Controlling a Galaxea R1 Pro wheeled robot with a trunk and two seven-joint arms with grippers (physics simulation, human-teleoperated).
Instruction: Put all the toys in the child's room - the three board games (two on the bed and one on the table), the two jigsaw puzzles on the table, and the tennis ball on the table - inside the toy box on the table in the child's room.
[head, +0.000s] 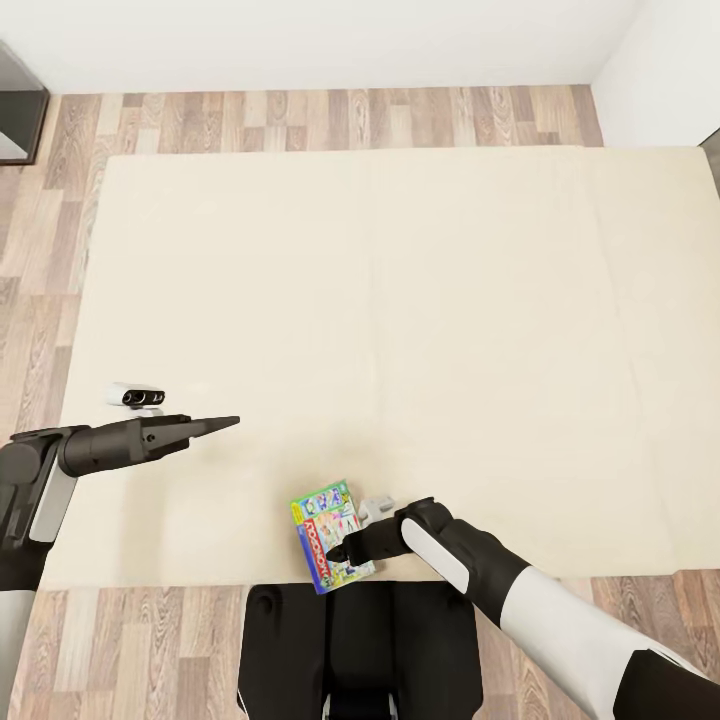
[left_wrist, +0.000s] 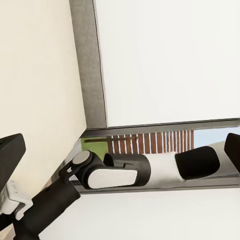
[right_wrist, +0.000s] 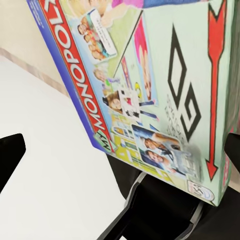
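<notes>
Monopoly box (head: 330, 537) at the bed's (head: 400, 300) near edge, apparently clamped in my right gripper (head: 348, 549); left gripper (head: 225, 423) empty, jaws wide open. Toy box unseen, this game still to be carried there.

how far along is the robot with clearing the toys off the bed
Nothing here shows a toy boxed yet. In hand: the right gripper is at the Monopoly box, at the near edge of the bed; whether it grips it is unclear. The left gripper hovers over the mattress. The box still needs carrying to the toy box.
</notes>
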